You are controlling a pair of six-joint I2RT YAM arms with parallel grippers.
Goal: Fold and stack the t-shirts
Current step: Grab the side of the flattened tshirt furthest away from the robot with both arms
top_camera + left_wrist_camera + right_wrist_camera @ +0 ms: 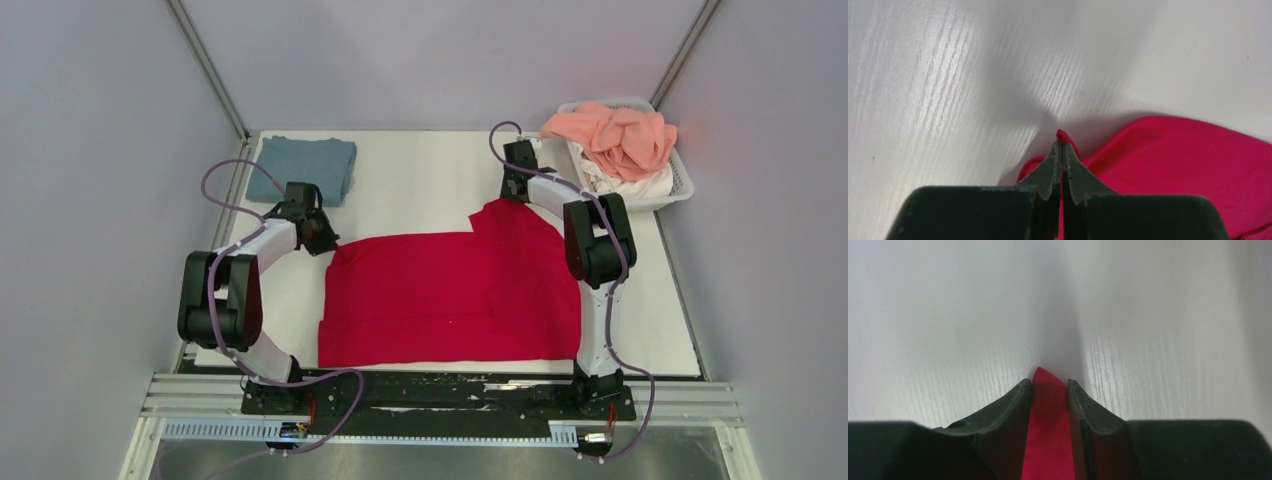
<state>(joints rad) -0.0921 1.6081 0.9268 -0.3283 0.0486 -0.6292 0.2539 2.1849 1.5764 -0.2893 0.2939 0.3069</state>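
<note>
A crimson red t-shirt (450,290) lies spread on the white table, partly folded, its far right corner drawn up. My left gripper (325,238) is at the shirt's far left corner. In the left wrist view the gripper (1062,145) is shut on a pinch of the red cloth (1173,165). My right gripper (512,190) is at the far right corner. In the right wrist view the gripper (1050,385) is closing on red cloth (1048,440) that lies between its parted jaws. A folded blue-grey t-shirt (305,168) lies at the far left.
A white slatted basket (680,185) stands at the far right, with a salmon pink t-shirt (615,135) heaped over a white one (630,185). Grey walls close in both sides. The table (420,180) is bare behind the red shirt.
</note>
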